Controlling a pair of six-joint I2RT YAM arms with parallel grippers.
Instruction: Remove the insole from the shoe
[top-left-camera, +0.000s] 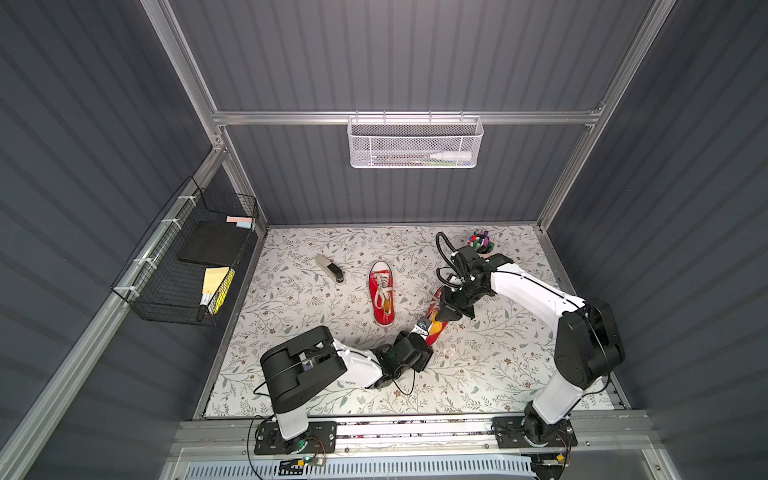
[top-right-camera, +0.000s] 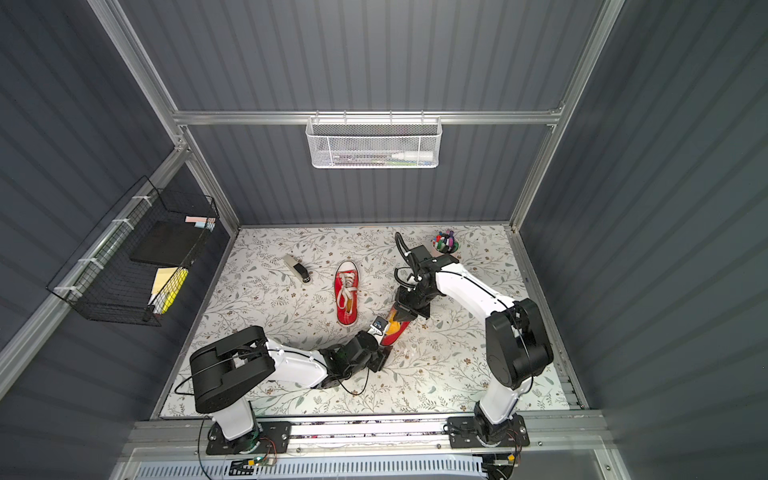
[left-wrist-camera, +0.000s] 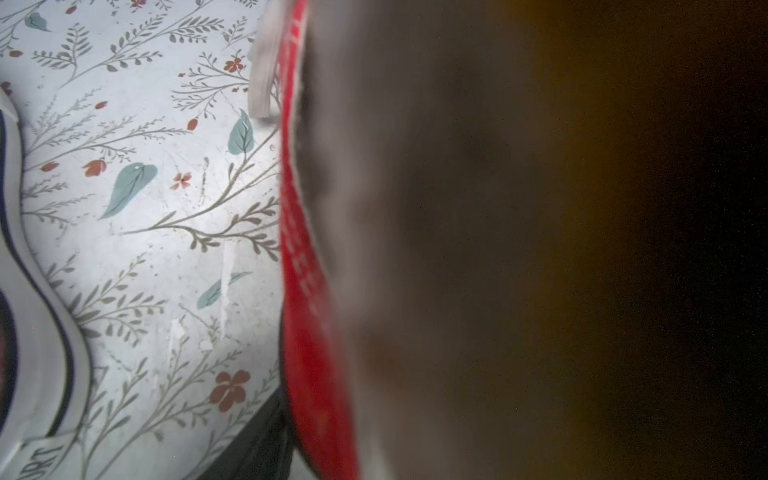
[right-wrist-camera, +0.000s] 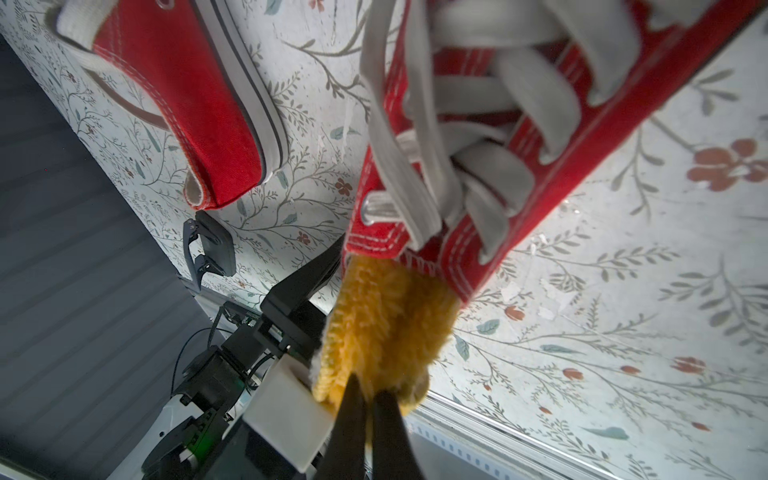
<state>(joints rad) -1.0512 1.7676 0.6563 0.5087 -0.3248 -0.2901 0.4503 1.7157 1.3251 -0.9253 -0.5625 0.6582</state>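
Note:
A red canvas shoe (right-wrist-camera: 540, 166) with white laces lies tilted between my two arms; in both top views only a strip of it (top-left-camera: 432, 337) shows. Out of its opening sticks a fuzzy yellow insole (right-wrist-camera: 386, 316), with my right gripper (right-wrist-camera: 368, 388) shut on its free end. In a top view the gripper (top-left-camera: 441, 316) hangs over the shoe's middle. My left gripper (top-left-camera: 423, 325) is at the shoe's heel side. One black finger (right-wrist-camera: 311, 270) lies along the outside of the red wall (left-wrist-camera: 307, 332); the other is hidden, so its state is unclear.
A second red shoe (top-left-camera: 381, 297) lies just left of the held one, toe toward the back wall. A stapler (top-left-camera: 330, 268) lies at the back left and a marker cup (top-left-camera: 481, 243) at the back right. A black wire basket (top-left-camera: 195, 266) hangs on the left wall.

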